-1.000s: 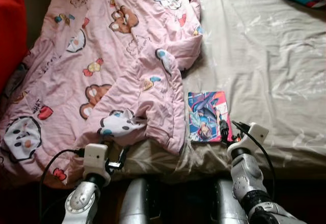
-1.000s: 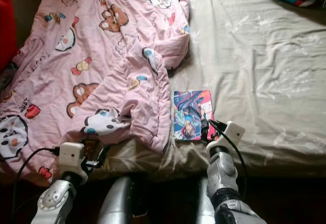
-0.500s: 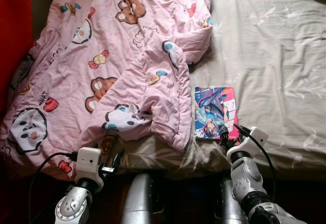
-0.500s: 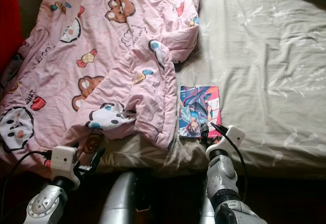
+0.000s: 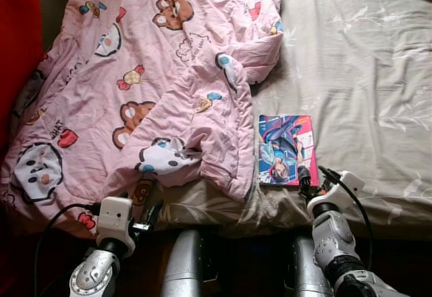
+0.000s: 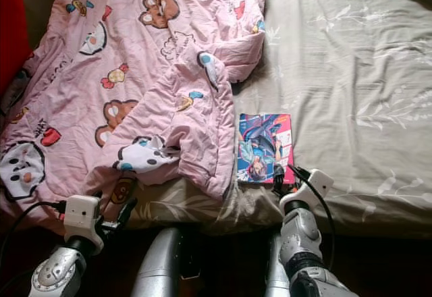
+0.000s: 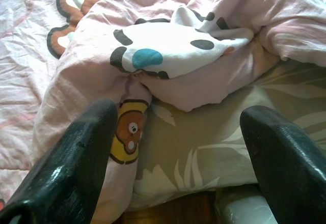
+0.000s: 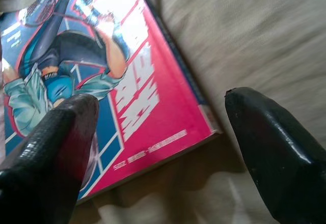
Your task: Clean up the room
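The right gripper [image 8: 158, 147] has its two black fingers spread wide, straddling the near right corner of a glossy pink-and-blue comic book with a cartoon figure on its cover [image 5: 286, 150]; one finger [image 8: 48, 147] lies over the cover, the other over bare sheet. The book lies flat on the beige leaf-patterned bedsheet [image 5: 364, 81], near the bed's front edge, at about 5 o'clock from the rumpled pink cartoon-print quilt [image 5: 155, 74] and just beside its folded edge. The left gripper [image 7: 175, 158], fingers also spread and holding nothing, hovers at the quilt's near hem. A red cushion [image 5: 17, 47] sits at 9 o'clock.
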You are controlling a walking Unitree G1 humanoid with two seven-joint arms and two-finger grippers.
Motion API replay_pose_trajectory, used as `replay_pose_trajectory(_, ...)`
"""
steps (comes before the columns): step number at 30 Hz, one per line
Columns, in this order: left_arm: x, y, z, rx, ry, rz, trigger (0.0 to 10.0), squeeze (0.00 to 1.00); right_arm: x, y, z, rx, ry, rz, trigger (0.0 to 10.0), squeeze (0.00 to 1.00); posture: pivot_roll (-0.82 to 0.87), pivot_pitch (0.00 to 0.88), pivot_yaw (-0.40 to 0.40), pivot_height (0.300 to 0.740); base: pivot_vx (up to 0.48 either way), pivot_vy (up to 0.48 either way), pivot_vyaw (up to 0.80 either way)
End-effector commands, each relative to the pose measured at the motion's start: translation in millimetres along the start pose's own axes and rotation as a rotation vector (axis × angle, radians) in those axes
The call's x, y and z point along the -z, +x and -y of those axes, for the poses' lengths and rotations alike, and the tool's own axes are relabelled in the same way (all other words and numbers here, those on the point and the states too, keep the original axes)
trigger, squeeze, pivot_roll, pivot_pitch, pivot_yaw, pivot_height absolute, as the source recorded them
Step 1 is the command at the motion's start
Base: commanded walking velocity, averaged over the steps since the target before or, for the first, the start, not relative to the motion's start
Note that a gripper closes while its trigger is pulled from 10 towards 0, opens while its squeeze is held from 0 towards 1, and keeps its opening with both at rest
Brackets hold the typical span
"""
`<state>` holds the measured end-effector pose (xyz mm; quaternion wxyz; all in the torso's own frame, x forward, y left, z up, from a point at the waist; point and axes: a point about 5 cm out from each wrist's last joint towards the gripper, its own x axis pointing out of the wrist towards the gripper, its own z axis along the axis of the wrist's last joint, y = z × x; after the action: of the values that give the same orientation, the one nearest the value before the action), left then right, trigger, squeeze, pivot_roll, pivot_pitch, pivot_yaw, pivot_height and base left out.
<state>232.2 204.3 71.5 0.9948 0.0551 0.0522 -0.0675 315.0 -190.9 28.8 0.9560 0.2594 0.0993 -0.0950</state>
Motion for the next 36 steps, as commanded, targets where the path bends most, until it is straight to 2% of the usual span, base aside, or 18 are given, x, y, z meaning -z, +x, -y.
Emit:
replay_pose_trajectory(1, 5, -7.2, -3.6, -0.007, 0.015, -0.036, 10.0, 0.00, 20, -7.9, 1.3, 0.005, 0.010, -0.070, 10.0, 0.00, 0.13, 0.399, 0.219, 0.628, 0.000, 0.000, 0.00)
replay_pose_trajectory(9, 4, -9.7, -5.3, -0.003, 0.024, -0.042, 10.0, 0.00, 17, -5.5, -4.4, -0.015, 0.024, -0.055, 10.0, 0.00, 0.14, 0.403, 0.228, 0.628, 0.000, 0.000, 0.00)
replay_pose_trajectory(13, 4, -10.6, -5.3, 0.000, 0.026, -0.044, 10.0, 0.00, 17, -5.9, -2.1, -0.002, 0.030, -0.057, 10.0, 0.00, 0.15, 0.406, 0.231, 0.628, 0.000, 0.000, 0.00)
replay_pose_trajectory(20, 3, -13.6, -4.1, 0.006, 0.028, -0.046, 10.0, 0.00, 25, -11.7, 9.3, 0.048, 0.107, -0.077, 10.0, 0.00, 0.15, 0.415, 0.237, 0.628, 0.000, 0.000, 0.00)
replay_pose_trajectory(26, -2, -16.5, 0.3, 0.020, 0.041, -0.033, 10.0, 0.00, 32, -15.9, 7.5, 0.006, 0.180, -0.082, 10.0, 0.00, 0.16, 0.428, 0.245, 0.628, 0.000, 0.000, 0.00)
replay_pose_trajectory(34, -3, -19.6, -1.7, 0.016, 0.049, -0.037, 10.0, 0.00, 30, -15.0, 2.6, -0.025, 0.216, -0.049, 10.0, 0.00, 0.17, 0.437, 0.250, 0.628, 0.000, 0.000, 0.00)
replay_pose_trajectory(36, -2, -22.7, -2.2, 0.014, 0.052, -0.043, 10.0, 0.00, 26, -14.3, 5.6, -0.013, 0.267, -0.020, 10.0, 0.00, 0.18, 0.438, 0.252, 0.628, 0.000, 0.000, 0.00)
